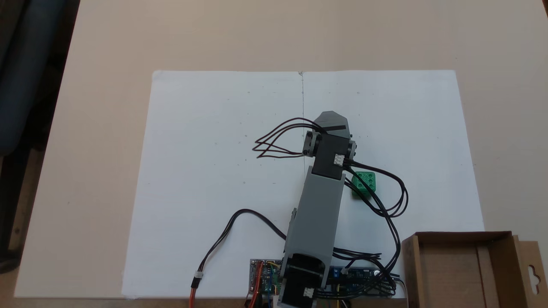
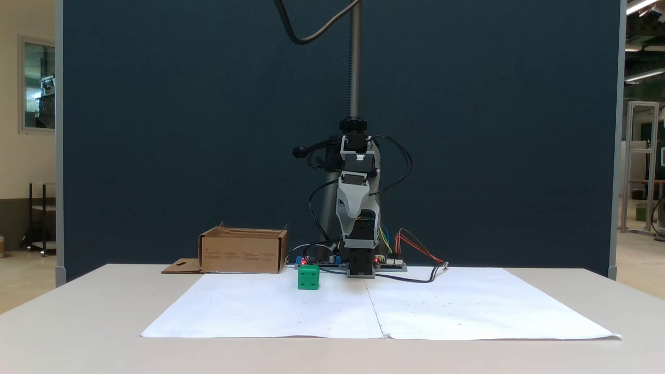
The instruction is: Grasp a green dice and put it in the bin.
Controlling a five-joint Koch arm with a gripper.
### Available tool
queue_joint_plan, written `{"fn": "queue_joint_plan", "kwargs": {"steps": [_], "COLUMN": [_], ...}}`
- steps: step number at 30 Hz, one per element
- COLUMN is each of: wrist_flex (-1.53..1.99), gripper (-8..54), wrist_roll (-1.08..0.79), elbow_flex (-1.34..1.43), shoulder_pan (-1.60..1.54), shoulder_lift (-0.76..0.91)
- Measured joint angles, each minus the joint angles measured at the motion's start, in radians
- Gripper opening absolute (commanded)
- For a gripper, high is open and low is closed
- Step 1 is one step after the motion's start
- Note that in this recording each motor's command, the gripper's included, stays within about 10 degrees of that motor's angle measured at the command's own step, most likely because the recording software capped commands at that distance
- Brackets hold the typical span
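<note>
The green dice (image 1: 364, 183) rests on the white paper, its six-pip face up, just right of the arm's forearm and partly crossed by black cables. It also stands left of the arm's base, as the green dice (image 2: 308, 277). The gripper (image 1: 332, 114) is raised over the middle of the paper, beyond and left of the dice, not touching it. From the front the gripper (image 2: 347, 228) points downward, folded close to the base. Only one grey jaw tip shows, so its state is unclear. The bin (image 1: 462, 235), a brown cardboard box, sits at the lower right corner.
White paper sheet (image 1: 222, 171) covers the beige table. Circuit boards (image 1: 263, 273) and loose cables lie at the arm's base. The bin (image 2: 243, 255) has a slotted flap (image 2: 182, 266) lying flat beside it. A dark partition (image 2: 208, 130) stands behind.
</note>
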Motion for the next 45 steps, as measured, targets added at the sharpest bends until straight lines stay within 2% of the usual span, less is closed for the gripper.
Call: {"fn": "queue_joint_plan", "kwargs": {"steps": [13,22,34,45], "wrist_flex": [0.003,0.184,0.218,0.219], "gripper": [48.1,50.5,52.0,53.0], "wrist_roll": [-0.110,-0.256,-0.472,-0.578], "elbow_flex": [0.002,-0.067,-0.120,-0.149], "shoulder_pan": [0.264,0.439,0.601,0.664], "shoulder_lift": [-0.097,-0.106,-0.216,-0.318]}}
